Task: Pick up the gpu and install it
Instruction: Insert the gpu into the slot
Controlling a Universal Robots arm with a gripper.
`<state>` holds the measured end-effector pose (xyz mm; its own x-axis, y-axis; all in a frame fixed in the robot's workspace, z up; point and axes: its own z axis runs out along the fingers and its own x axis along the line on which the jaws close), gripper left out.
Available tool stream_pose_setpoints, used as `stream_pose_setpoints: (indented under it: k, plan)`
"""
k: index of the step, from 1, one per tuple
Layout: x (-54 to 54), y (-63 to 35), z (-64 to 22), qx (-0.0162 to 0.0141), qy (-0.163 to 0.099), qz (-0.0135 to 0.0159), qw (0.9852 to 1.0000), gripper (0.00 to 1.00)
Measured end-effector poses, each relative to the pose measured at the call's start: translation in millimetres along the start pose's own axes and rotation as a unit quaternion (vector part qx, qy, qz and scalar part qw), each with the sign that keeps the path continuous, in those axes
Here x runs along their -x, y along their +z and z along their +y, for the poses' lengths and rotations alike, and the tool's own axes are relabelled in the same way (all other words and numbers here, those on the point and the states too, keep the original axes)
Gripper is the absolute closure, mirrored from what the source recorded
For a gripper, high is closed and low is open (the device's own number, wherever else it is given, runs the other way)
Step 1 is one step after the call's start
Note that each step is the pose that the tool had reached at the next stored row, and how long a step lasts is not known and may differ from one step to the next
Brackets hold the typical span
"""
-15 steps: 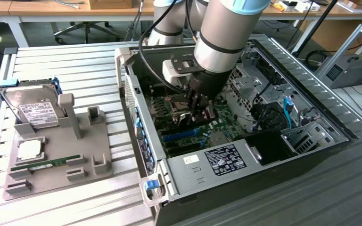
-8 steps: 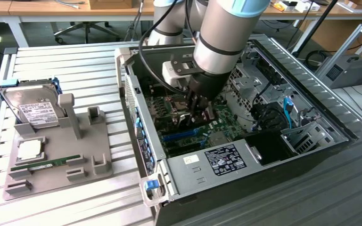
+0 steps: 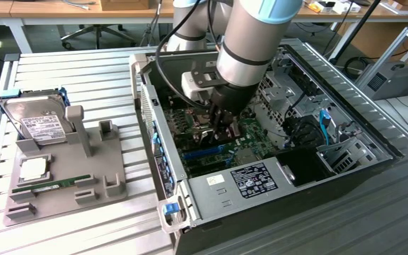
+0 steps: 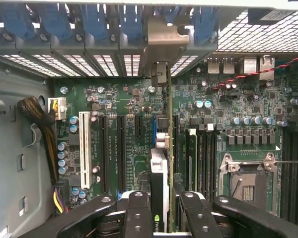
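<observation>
A: Where is the gpu [image 4: 159,163]?
B: Inside the computer case [image 3: 222,197], standing on edge over the motherboard [image 4: 129,106], its metal bracket at the rear slot covers
A: And the gripper [image 4: 164,197]?
B: Its 2 fingers pinch the gpu
A: The hard drive [image 3: 37,121]?
B: On the grey holder [image 3: 83,175], at 9 o'clock of the case in the exterior view

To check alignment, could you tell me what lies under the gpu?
The motherboard and its slots, with the gripper shut on the gpu above them. The slot directly beneath is hidden by the gpu.
</observation>
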<state>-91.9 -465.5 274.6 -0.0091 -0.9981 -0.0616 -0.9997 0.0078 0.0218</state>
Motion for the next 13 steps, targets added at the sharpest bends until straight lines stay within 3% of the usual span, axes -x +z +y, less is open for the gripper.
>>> stream_pose_setpoints:
  k: [13]
  plan:
    - [-0.2,3.4,0.9,0.0000,0.000,0.0001,1.0000,0.73]
